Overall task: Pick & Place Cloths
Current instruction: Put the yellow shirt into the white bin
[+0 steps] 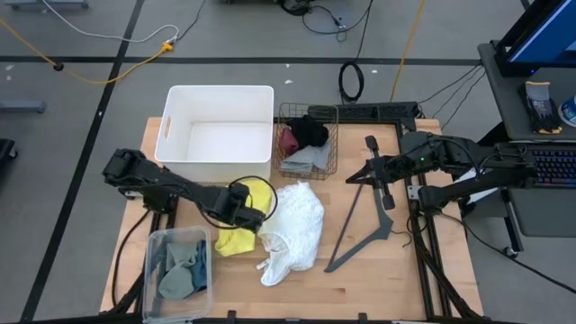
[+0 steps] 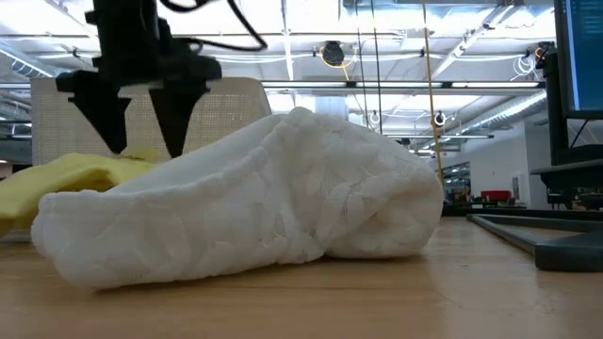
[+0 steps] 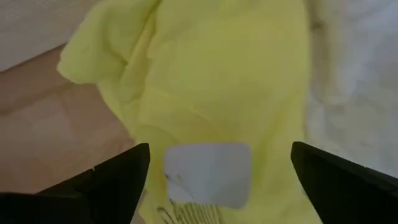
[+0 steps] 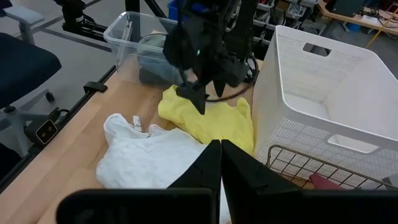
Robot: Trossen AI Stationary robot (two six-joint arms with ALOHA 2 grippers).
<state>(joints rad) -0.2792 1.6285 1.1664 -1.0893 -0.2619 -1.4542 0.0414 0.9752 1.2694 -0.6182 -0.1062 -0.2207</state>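
A yellow cloth point(image 1: 238, 239) lies crumpled on the table in front of the white bin point(image 1: 220, 101). Its white label point(image 3: 208, 173) faces up. A large white cloth point(image 1: 297, 229) lies against its right side. My left gripper point(image 3: 221, 149) points down over the yellow cloth. It is open, with one finger on either side of the label. In the low view its fingertips point(image 2: 118, 146) point down toward the cloth. My right gripper point(image 4: 219, 163) is shut and empty, held high at the table's right side. My left gripper comes at the yellow cloth from above with its fingers spread wide. Its fingertips point(image 4: 199, 104) are near the label. Whether they touch the fabric cannot be told.
A wire basket point(image 1: 329, 135) right of the bin holds maroon, black and grey cloths. A clear tub point(image 1: 153, 279) at the near left holds teal and grey cloths. A thin black angled bar point(image 1: 364, 229) lies right of the white cloth.
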